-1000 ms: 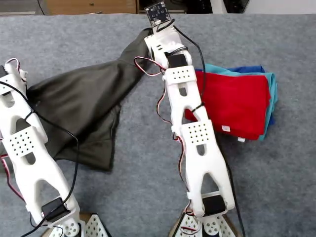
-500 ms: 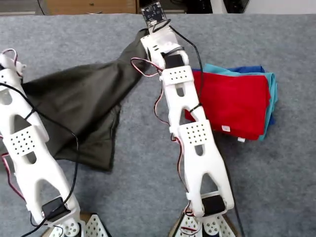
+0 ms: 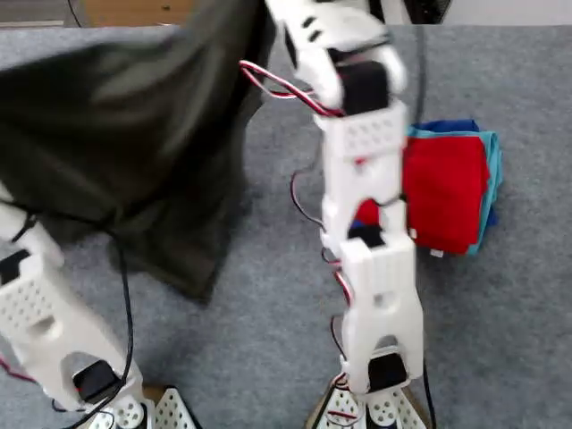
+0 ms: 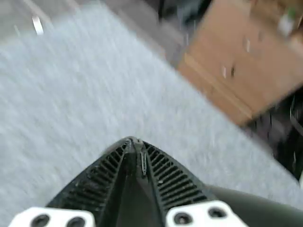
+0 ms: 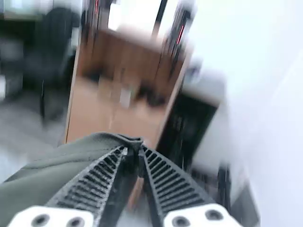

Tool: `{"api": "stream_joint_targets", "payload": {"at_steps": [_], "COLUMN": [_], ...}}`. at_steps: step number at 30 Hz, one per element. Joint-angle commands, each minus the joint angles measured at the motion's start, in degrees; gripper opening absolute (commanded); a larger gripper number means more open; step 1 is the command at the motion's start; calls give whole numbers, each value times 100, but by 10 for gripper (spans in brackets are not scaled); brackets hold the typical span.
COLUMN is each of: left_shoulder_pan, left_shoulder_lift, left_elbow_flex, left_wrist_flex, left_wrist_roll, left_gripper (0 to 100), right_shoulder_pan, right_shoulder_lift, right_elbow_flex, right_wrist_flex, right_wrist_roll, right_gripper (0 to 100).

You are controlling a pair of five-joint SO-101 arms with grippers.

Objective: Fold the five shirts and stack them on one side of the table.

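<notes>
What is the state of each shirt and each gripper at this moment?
dark olive shirt: unfolded, held up in the air.
blue shirt: folded, only an edge shows.
teal shirt: folded, lying on the blue shirt.
red shirt: folded, on top of the teal shirt.
left gripper: shut on the dark olive shirt.
right gripper: shut on the dark olive shirt.

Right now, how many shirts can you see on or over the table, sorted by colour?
dark olive shirt: 1
red shirt: 1
teal shirt: 1
blue shirt: 1
Total: 4 shirts in sight
</notes>
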Motion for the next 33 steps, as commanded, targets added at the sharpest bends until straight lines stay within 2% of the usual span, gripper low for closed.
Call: {"api": "stream_joint_targets", "payload": {"at_steps": [1,8,15,20,24,29,31,33], "left_shoulder_pan": [-510,-1609,-2690,-3182,-3112,-2013,-1503,-1169], "left_shoulder_lift": [-1033,-2246,-2809,-3152,-3635,-4057,-4013,-3881], "left_elbow_flex": [-237,-211,-176,888,2901,5600,6549,7429], "left_wrist_flex": [53,53,79,88,79,26,-404,-1345], "left_wrist_roll": [-246,-316,-316,-431,-1020,-1811,-1855,-1855], "left_gripper": [19,19,19,19,19,19,19,19], "right_shoulder_pan": [-40,-532,-998,-1376,-1604,-1631,-1604,-1464], "right_shoulder_lift": [-1446,-2976,-3864,-4532,-4769,-4576,-4374,-4101], "right_elbow_flex": [-374,-365,48,963,1824,2985,3503,3996], "right_wrist_flex": [9,404,791,730,633,176,-255,-765], "right_wrist_roll": [-246,-202,-202,-202,-229,-237,-237,-202], "right_gripper": [2,2,2,2,2,2,2,2]}}
